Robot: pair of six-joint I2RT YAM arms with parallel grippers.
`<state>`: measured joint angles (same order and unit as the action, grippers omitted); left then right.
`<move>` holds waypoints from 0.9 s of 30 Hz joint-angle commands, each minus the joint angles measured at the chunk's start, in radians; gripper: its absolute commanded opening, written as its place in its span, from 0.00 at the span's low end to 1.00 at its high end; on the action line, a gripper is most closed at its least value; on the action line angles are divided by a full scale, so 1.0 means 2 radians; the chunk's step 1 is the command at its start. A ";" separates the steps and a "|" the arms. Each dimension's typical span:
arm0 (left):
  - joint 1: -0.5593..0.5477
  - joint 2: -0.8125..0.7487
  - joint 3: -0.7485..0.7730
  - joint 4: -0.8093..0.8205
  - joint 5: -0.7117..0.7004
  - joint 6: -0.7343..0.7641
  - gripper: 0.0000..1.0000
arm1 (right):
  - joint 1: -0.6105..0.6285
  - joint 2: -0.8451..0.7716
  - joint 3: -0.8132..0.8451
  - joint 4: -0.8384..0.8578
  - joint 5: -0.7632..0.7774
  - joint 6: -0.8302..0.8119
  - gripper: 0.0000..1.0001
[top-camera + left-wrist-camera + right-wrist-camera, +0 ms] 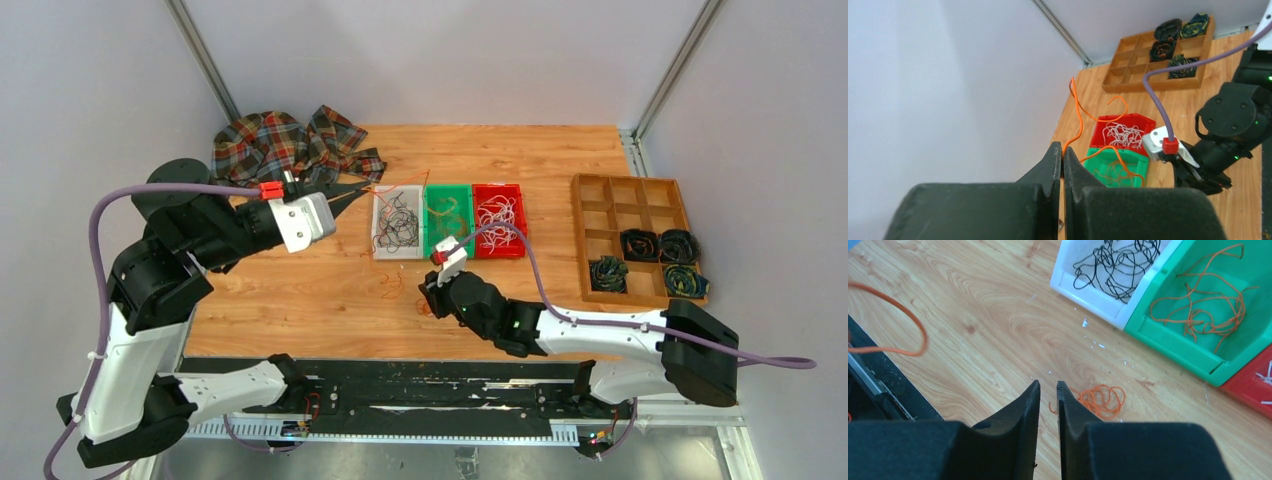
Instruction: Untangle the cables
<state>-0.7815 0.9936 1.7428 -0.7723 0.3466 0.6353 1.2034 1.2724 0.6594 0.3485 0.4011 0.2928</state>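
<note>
We list: left jaws clenched on an orange cable [1079,116], raised, we judge, to draw it free; right jaws parted, empty.

Overhead view looks down; both wrist views share the green bin [1173,347].

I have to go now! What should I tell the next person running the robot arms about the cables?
Left gripper: fingers shut on one orange cable, held up beside the bins.
Right gripper: fingers slightly apart, empty, low over a small orange tangle on the table.
Done: black cables in the white bin, orange cables in the green bin, white cables in the red bin.
Left: probably drop the held cable in the green bin, then sort the tangle.
</note>
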 commanded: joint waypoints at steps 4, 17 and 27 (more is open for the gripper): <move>-0.003 0.023 0.019 0.014 -0.001 0.004 0.01 | -0.006 -0.039 -0.034 0.047 0.051 0.030 0.37; -0.003 0.083 -0.085 0.189 -0.034 -0.036 0.01 | -0.067 -0.182 -0.044 -0.122 0.229 0.087 0.44; -0.003 0.187 -0.092 0.278 -0.093 -0.018 0.00 | -0.100 -0.222 -0.049 -0.177 0.270 0.104 0.41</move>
<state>-0.7815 1.3289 1.5742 -0.3637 0.2230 0.5770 1.0275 0.8455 0.5617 0.0631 0.8677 0.4664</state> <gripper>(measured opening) 0.019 0.418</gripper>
